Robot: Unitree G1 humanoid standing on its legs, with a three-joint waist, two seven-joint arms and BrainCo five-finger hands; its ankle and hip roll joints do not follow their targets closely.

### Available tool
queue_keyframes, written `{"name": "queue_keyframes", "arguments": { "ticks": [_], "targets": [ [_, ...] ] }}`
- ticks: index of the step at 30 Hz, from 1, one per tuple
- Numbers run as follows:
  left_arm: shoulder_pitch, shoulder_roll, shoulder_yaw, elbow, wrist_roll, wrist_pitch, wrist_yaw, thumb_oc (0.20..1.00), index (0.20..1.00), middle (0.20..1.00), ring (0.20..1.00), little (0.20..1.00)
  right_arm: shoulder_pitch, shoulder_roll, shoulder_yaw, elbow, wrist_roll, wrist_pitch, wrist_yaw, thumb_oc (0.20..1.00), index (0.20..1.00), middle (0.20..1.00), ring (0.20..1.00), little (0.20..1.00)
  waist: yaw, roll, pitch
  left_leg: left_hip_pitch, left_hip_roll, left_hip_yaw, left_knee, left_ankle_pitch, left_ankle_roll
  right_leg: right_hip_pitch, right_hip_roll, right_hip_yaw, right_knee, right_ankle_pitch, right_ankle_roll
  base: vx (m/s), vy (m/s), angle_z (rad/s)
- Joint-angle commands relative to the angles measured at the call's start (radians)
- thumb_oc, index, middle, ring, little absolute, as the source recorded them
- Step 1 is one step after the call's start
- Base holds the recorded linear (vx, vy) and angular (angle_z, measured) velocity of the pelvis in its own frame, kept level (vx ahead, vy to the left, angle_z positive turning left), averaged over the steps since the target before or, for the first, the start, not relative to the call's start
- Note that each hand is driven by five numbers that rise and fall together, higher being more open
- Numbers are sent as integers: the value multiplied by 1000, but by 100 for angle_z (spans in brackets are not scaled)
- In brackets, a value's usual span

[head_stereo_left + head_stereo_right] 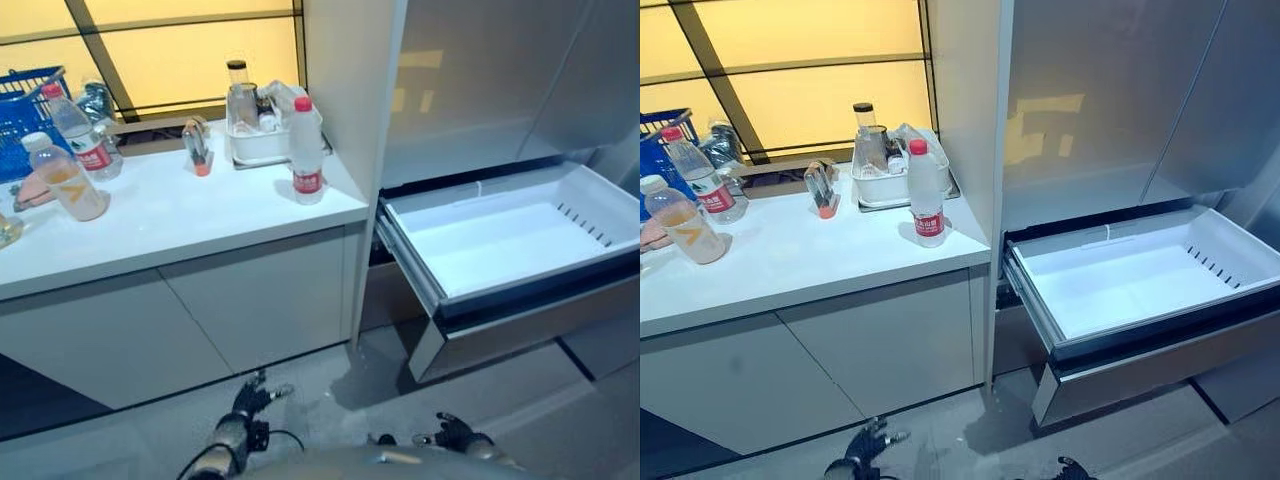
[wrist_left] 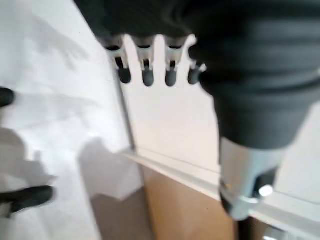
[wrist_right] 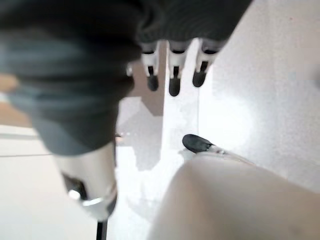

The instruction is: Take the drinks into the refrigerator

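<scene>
A: Where are the drinks, and what are the hands doing?

B: Three bottles stand on the white surface [image 1: 180, 215]. A red-capped bottle [image 1: 307, 150] is nearest the refrigerator drawer [image 1: 510, 240], which is pulled out and holds nothing. Another red-capped bottle [image 1: 78, 130] stands before the blue basket [image 1: 20, 110], and a white-capped bottle [image 1: 66, 178] stands in front of that one. The left hand [image 1: 250, 400] and right hand [image 1: 455, 432] hang low, fingers loosely spread, holding nothing.

A: How are the bottles oriented?

B: The nearest has its long axis vertical, cap up. The two by the basket appear to lean slightly.

A: What could go wrong?

B: Likely, a sideways brush during the reach would topple a tall, narrow bottle and roll it off the edge. The tray [image 1: 262, 150] of jars just behind crowds the approach.
</scene>
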Motion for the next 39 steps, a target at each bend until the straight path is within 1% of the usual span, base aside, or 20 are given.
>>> {"name": "queue_keyframes", "arguments": {
  "ticks": [1, 2, 4, 5, 6, 7, 8, 9, 10, 14, 15, 17, 20, 21, 24, 26, 27, 31, 38, 39],
  "targets": [
    [-18, 44, -13, -137, -57, -65, -37, 1000, 1000, 1000, 1000, 1000, -45, -1, -1, 17, -1, -30, 5, 1000, 1000, 1000, 1000, 1000, 6, -32, 23, -57, -71, -13, 50, -32, 62, 108, -2, -4, 71, -151, 48, 0, 0, 0],
    [9, 71, -20, -241, -74, -71, -60, 1000, 1000, 1000, 1000, 1000, -48, -7, -3, 13, -2, -30, 11, 1000, 1000, 1000, 1000, 1000, 8, -31, 22, -55, -71, -12, 51, -32, 62, 107, -3, -2, 71, -150, 48, 0, 0, 0],
    [10, 72, -20, -243, -74, -70, -60, 1000, 1000, 1000, 1000, 1000, -47, -7, -3, 13, -2, -30, 11, 1000, 1000, 1000, 1000, 1000, 8, -31, 22, -54, -71, -11, 51, -32, 62, 108, -3, -1, 71, -150, 48, 0, 0, 0],
    [23, 91, -25, -320, -96, -75, -77, 1000, 1000, 1000, 1000, 1000, -54, -12, -6, 18, -2, -29, 16, 1000, 1000, 1000, 1000, 1000, 10, -30, 20, -53, -71, -11, 49, -32, 62, 109, -3, 3, 71, -150, 49, 0, 0, 0],
    [23, 91, -25, -320, -96, -75, -77, 1000, 1000, 1000, 1000, 1000, -54, -12, -6, 18, -2, -29, 16, 1000, 1000, 1000, 1000, 1000, 10, -30, 20, -53, -71, -11, 49, -32, 62, 109, -3, 3, 71, -150, 49, 0, 0, 0],
    [38, 106, -27, -415, -128, -82, -101, 1000, 1000, 1000, 1000, 1000, -63, -14, -8, 23, -4, -29, 21, 1000, 1000, 1000, 1000, 1000, 12, -28, 18, -49, -71, -8, 47, -33, 61, 110, -2, 4, 70, -149, 49, 0, 0, 0],
    [42, 114, -23, -463, -142, -87, -105, 1000, 1000, 1000, 1000, 1000, -66, -14, -8, 26, -4, -29, 23, 1000, 1000, 1000, 1000, 1000, 13, -29, 17, -47, -71, -7, 46, -33, 61, 110, -2, 5, 69, -149, 49, 0, 0, 0],
    [43, 114, -23, -464, -142, -86, -105, 1000, 1000, 1000, 1000, 1000, -65, -14, -8, 26, -4, -29, 23, 1000, 1000, 1000, 1000, 1000, 13, -29, 17, -47, -71, -7, 46, -33, 61, 111, -2, 5, 69, -149, 49, 0, 0, 0],
    [55, 131, -18, -577, -171, -97, -131, 1000, 1000, 1000, 1000, 1000, -69, -9, -4, 32, -6, -28, 28, 1000, 1000, 1000, 1000, 1000, 16, -29, 15, -44, -70, -6, 46, -35, 62, 112, -2, 7, 70, -149, 49, 0, 0, 0],
    [56, 149, -16, -733, -220, -109, -155, 1000, 1000, 1000, 1000, 1000, -75, 2, 5, 43, -10, -29, 32, 1000, 1000, 1000, 1000, 1000, 19, -31, 12, -39, -69, -3, 43, -37, 60, 113, -2, 9, 69, -148, 50, 0, 0, 0],
    [57, 150, -16, -734, -220, -108, -155, 1000, 1000, 1000, 1000, 1000, -75, 2, 5, 44, -10, -29, 31, 1000, 1000, 1000, 1000, 1000, 19, -31, 13, -38, -69, -3, 43, -37, 60, 114, -2, 9, 69, -149, 50, 0, 0, 0],
    [50, 158, 4, -868, -269, -125, -170, 1000, 1000, 1000, 1000, 1000, -78, 11, 11, 46, -12, -29, 33, 1000, 1000, 1000, 1000, 1000, 19, -32, 12, -36, -69, -2, 40, -38, 60, 113, -1, 10, 69, -149, 50, 0, 0, 0],
    [44, 152, 7, -901, -277, -132, -162, 1000, 1000, 1000, 1000, 1000, -79, 18, 18, 49, -15, -29, 33, 1000, 1000, 1000, 1000, 1000, 18, -33, 12, -35, -69, -1, 40, -39, 60, 113, -1, 12, 69, -149, 49, 0, 0, 0],
    [26, 142, 12, -951, -295, -139, -148, 1000, 1000, 1000, 1000, 1000, -81, 24, 25, 51, -18, -29, 32, 1000, 1000, 1000, 1000, 1000, 18, -33, 12, -36, -69, -2, 40, -40, 60, 114, -1, 12, 70, -149, 48, -37, -5, 0],
    [16, 133, 27, -1004, -310, -145, -130, 1000, 1000, 1000, 1000, 1000, -83, 31, 29, 48, -19, -29, 26, 1000, 1000, 1000, 1000, 1000, 19, -35, 12, -46, -71, 1, 44, -33, 60, 102, -3, 15, 73, -142, 46, -24, -2, 0],
    [14, 132, 33, -1024, -318, -146, -124, 1000, 1000, 1000, 1000, 1000, -83, 34, 33, 49, -22, -28, 25, 1000, 1000, 1000, 1000, 1000, 18, -33, 13, -36, -69, 1, 42, -42, 60, 111, -1, 13, 71, -149, 47, 18, 3, -1],
    [-1, 126, 38, -1046, -326, -144, -108, 1000, 1000, 1000, 1000, 1000, -84, 38, 39, 49, -26, -26, 23, 1000, 1000, 1000, 1000, 1000, 18, -35, 12, -43, -70, 3, 44, -34, 60, 103, -2, 13, 74, -141, 45, 0, 0, 0],
    [-45, 127, 60, -1114, -352, -148, -85, 1000, 1000, 1000, 1000, 1000, -81, 46, 51, 46, -29, -24, 23, 1000, 1000, 1000, 1000, 1000, 14, -33, 13, -41, -71, 5, 43, -34, 59, 106, -2, 12, 73, -142, 44, 0, 0, 0],
    [-135, 127, 72, -1138, -366, -155, -32, 1000, 1000, 1000, 1000, 1000, -76, 53, 68, 46, -30, -15, 24, 1000, 1000, 1000, 1000, 1000, 7, -27, 10, -38, -72, 7, 41, -34, 59, 109, -3, 11, 72, -141, 44, 0, 0, 0],
    [-171, 134, 84, -1127, -352, -159, -8, 1000, 1000, 1000, 1000, 1000, -74, 53, 75, 45, -32, -14, 25, 1000, 1000, 1000, 1000, 1000, 4, -26, 8, -36, -71, 7, 39, -35, 58, 111, -3, 10, 70, -142, 45, 0, 0, 0]
  ]
}}
